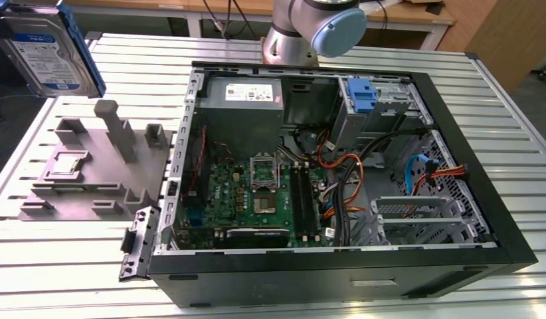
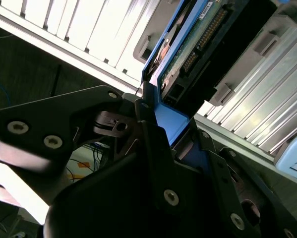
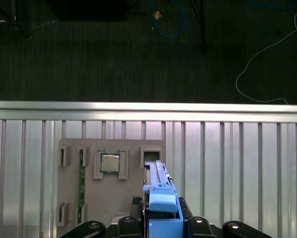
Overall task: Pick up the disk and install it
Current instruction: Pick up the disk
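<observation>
Clamping the blue-framed silver-grey rectangular disk point(image 1: 44, 50) by its frame, black end effector point(image 2: 170, 129) holds it clear above the slatted metal bench point(image 3: 237, 163).

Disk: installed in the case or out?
Out. In the exterior view the disk hangs above the grey fixture, outside the computer case; both wrist views show the gripper clamped on its blue frame.

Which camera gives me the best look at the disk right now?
The exterior view: the disk hangs above the table at the exterior view's left, label face and blue frame plain. The second wrist view shows its circuit-board side close up; the first wrist view shows it edge-on in the gripper.
</observation>
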{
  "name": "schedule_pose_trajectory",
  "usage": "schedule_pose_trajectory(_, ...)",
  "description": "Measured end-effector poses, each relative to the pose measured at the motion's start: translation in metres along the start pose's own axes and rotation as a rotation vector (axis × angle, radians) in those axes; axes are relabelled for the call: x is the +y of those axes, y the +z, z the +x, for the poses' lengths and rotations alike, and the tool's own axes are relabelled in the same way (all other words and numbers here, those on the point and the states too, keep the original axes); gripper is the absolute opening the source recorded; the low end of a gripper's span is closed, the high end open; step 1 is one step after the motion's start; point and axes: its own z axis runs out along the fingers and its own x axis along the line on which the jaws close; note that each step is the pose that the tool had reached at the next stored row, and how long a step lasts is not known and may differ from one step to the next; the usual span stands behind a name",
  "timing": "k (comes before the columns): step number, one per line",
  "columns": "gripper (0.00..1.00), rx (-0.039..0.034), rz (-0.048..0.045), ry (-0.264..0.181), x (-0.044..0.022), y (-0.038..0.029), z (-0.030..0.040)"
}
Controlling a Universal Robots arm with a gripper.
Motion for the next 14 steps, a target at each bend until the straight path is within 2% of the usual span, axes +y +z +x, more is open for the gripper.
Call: schedule_pose_trajectory(14,0.37,0.0001,-0.0002,0.000,0.0001,-0.0042,-0.0001)
